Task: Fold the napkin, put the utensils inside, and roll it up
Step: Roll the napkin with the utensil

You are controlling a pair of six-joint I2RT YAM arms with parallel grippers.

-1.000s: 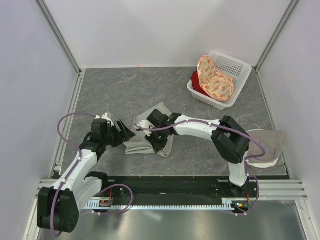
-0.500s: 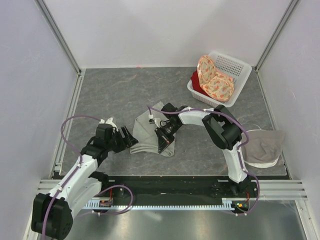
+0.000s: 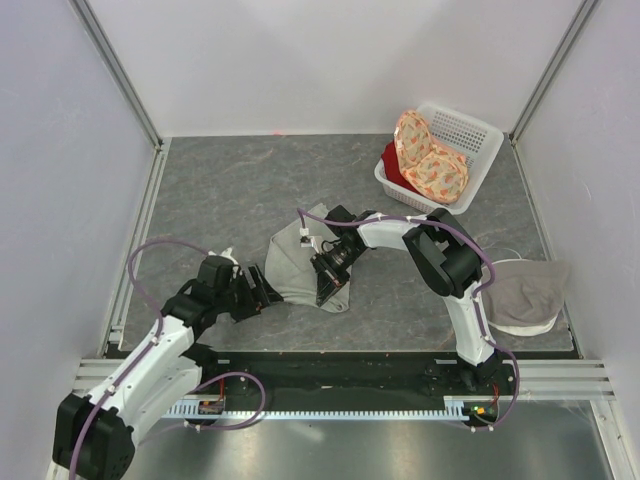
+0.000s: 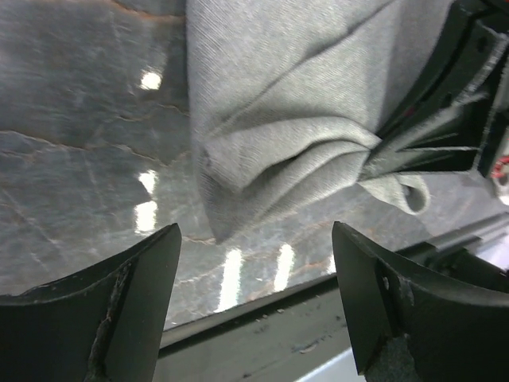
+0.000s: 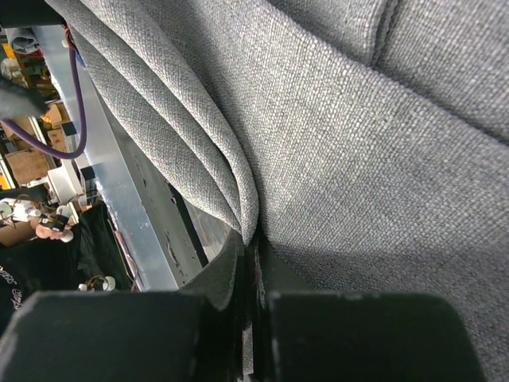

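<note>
The sage-grey napkin [image 3: 292, 262] lies bunched and partly folded on the table's middle. My right gripper [image 3: 328, 274] is shut on a folded edge of it at its right side; the right wrist view shows the cloth [image 5: 358, 151] pinched between the closed jaws [image 5: 253, 263]. My left gripper [image 3: 262, 292] is open and empty, low over the table just near-left of the napkin's corner. In the left wrist view the napkin [image 4: 294, 119] lies ahead of the open fingers [image 4: 119, 318], apart from them. The fork is not in view.
A white basket [image 3: 472, 128] at the back right holds orange floral cloths [image 3: 430, 160] and a red cloth [image 3: 391, 163]. A paler beige-grey cloth [image 3: 525, 292] lies at the right edge. The black front rail [image 3: 340, 362] runs close in front of my left gripper.
My left gripper has moved nearer and rightward, toward the napkin's near-left corner. My right gripper has turned, and the napkin's left part has drawn in and reshaped.
</note>
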